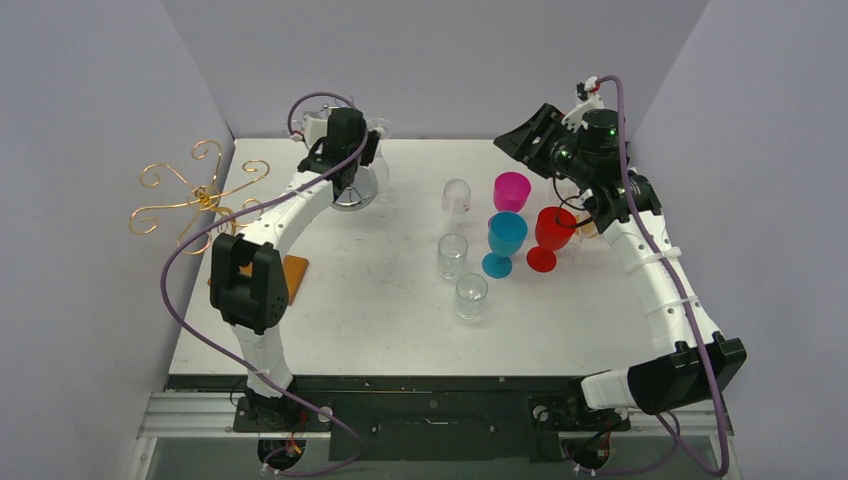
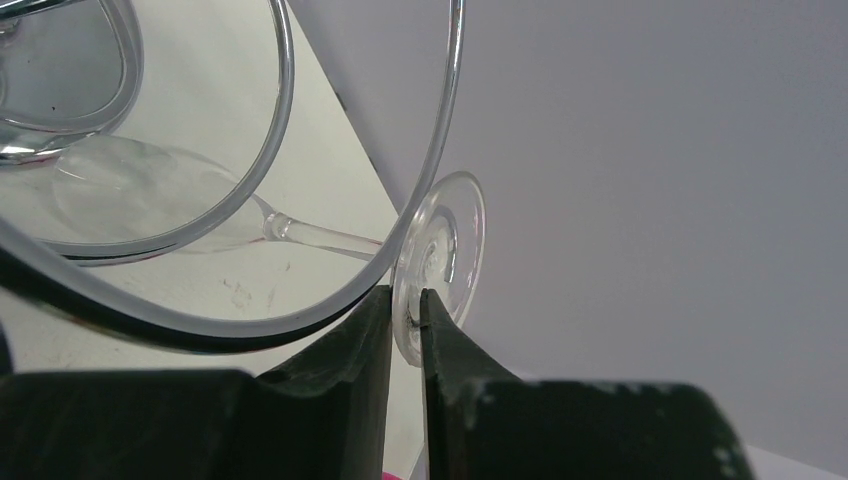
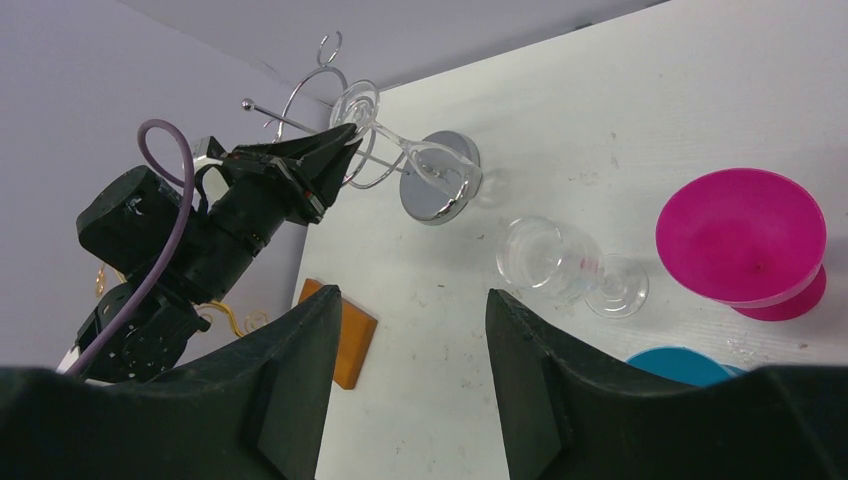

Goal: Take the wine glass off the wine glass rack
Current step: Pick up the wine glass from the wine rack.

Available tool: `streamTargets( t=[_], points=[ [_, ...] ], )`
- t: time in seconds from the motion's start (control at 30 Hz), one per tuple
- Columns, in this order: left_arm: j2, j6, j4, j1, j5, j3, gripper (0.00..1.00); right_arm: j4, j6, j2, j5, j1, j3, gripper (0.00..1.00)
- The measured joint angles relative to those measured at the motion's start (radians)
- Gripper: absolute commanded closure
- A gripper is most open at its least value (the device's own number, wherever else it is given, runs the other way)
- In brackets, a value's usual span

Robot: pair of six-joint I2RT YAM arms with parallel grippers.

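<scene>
Left gripper (image 2: pixel 405 296) is clamped narrow on the foot rim of the glass (image 2: pixel 445 255), fingers (image 2: pixel 372 345) on either side of the edge. I see the glass tipped over: foot up toward the gripper, stem sloping down, bowl low by the chrome base of the rack (image 1: pixel 355 196). A rack wire loop curves across the stem in the left wrist view, so the glass is not clear of the rack; I cannot tell if the bowl touches the base. The rack sits at 11 o'clock on the table (image 1: pixel 380 320), near the far edge. Right gripper (image 3: pixel 412 294) hangs at 1 o'clock, fingers part open, nothing between them, and its camera looks across at the left arm and the rack. Middle of the table, toward 1 o'clock, there is a cluster: a clear standing glass (image 1: pixel 457 195), a pink cup (image 1: pixel 511 190) just beside it, a blue goblet (image 1: pixel 505 240) and a red goblet (image 1: pixel 552 235) side by side, close together, though I cannot tell if they touch. Two clear tumblers (image 1: pixel 452 255) stand at 6 o'clock of the standing glass, one behind the other. A gold wire stand (image 1: pixel 195 195) on an orange base (image 1: pixel 293 278) sits at 9 o'clock on the left table edge, well apart from the rack.
</scene>
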Motion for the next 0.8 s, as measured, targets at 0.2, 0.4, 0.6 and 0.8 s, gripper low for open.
streamTargets(
  t=[0.2, 0.4, 0.6, 0.8],
  points=[
    [-0.005, -0.013, 0.000, 0.005, 0.014, -0.008, 0.99, 0.001, 0.000, 0.000, 0.000, 0.000, -0.002, 0.50],
    [-0.017, -0.020, 0.004, 0.006, 0.024, -0.025, 1.00, 0.004, 0.000, 0.000, 0.000, 0.000, -0.013, 0.50],
    [-0.041, -0.043, 0.011, 0.013, 0.046, -0.053, 1.00, 0.007, 0.000, 0.000, 0.000, 0.000, -0.014, 0.50],
    [-0.052, -0.063, 0.011, 0.023, 0.062, -0.060, 1.00, 0.007, 0.000, 0.000, 0.000, 0.000, -0.014, 0.50]
  ],
)
